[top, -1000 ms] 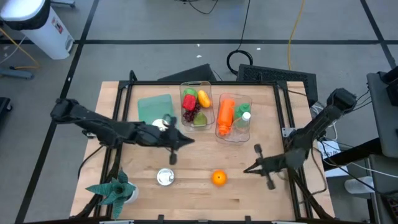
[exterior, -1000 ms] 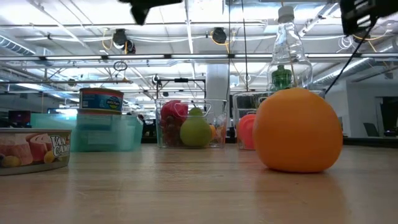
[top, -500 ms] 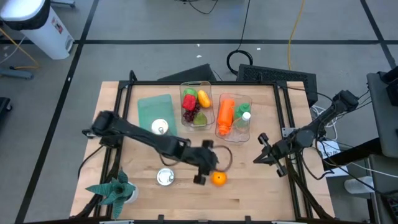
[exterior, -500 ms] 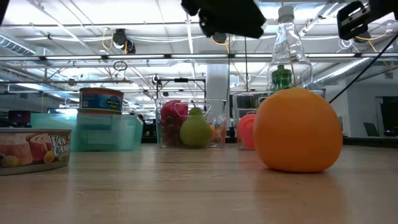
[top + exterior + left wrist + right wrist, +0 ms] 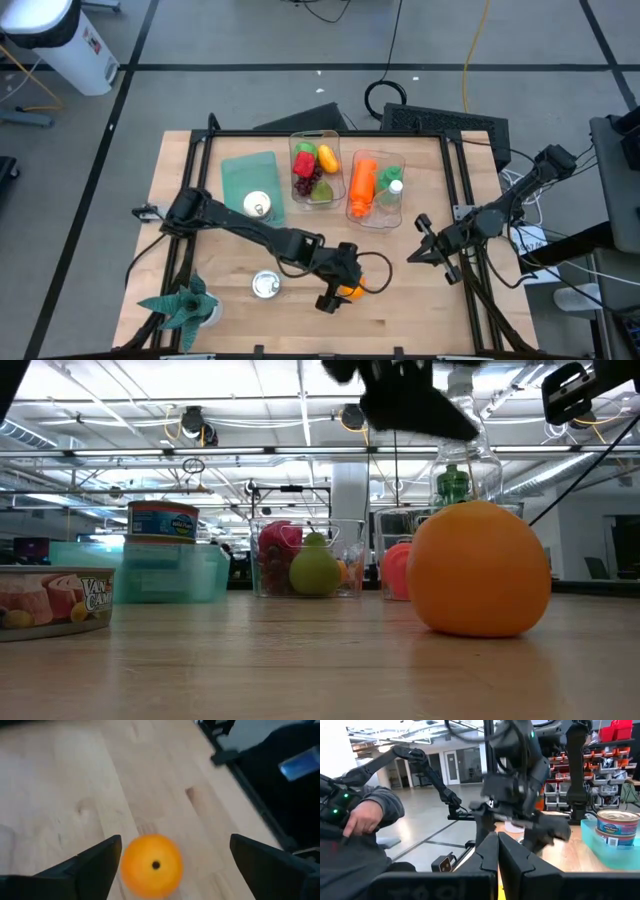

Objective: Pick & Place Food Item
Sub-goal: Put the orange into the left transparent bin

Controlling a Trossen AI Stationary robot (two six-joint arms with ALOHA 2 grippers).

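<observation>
1. A light wooden table (image 5: 400, 320) with a black frame stands on a grey floor; the low view looks level across it into a workshop with bright ceiling lights; the right wrist view shows a person's hand (image 5: 362, 822) in a grey sleeve beyond the table.
2. Left to right in the high view: a green artificial plant (image 5: 183, 303) at the near left corner; a teal bin (image 5: 238, 178) holding a can (image 5: 257, 204); a second tin can (image 5: 265, 285) lying on the bare wood; a clear container of mixed fruit (image 5: 314, 166); another clear container (image 5: 375, 190) with an orange carrot-shaped item and a plastic bottle (image 5: 393, 190); the orange (image 5: 351, 290) sits on bare wood near the front edge, apart from both containers.
3. Compared with half a second ago, the left arm has reached further and lower, so its gripper now sits directly over the orange instead of just beside it; the right arm has not moved.
4. The left gripper (image 5: 338, 283) has its fingers (image 5: 95, 862) spread wide; in its wrist view the orange lies between them, close to one finger, with a clear gap to the other; it grips nothing.
5. The right gripper (image 5: 418, 238) hovers near the table's right edge, well apart from the orange; its fingers (image 5: 487, 855) are pressed together and hold nothing.
</observation>
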